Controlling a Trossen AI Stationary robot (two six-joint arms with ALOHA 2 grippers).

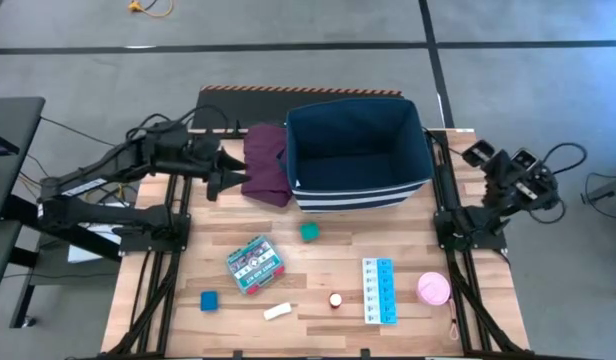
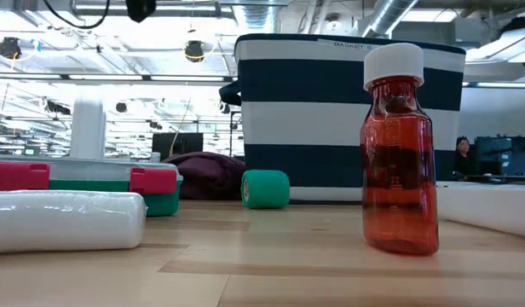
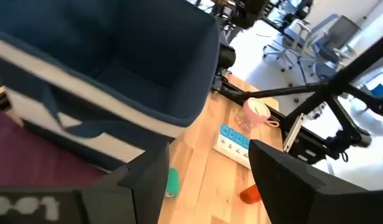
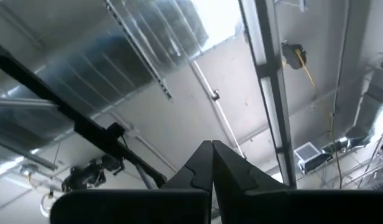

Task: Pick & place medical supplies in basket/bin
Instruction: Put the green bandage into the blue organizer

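Navy-blue striped bin (image 1: 360, 150) stands at the table's far edge with nothing visible inside. Beside the bin lies a maroon cloth (image 1: 266, 165), where the left gripper (image 1: 220, 168) hovers half open, holding nothing. Right gripper (image 4: 212, 163) is closed, empty, raised off beside the bin.

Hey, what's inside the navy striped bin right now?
From above, the bin shows only its bare dark-blue floor and walls; no supplies are in it. The strip of floor under the near wall is hidden. The left gripper is open beside it, over the maroon cloth.
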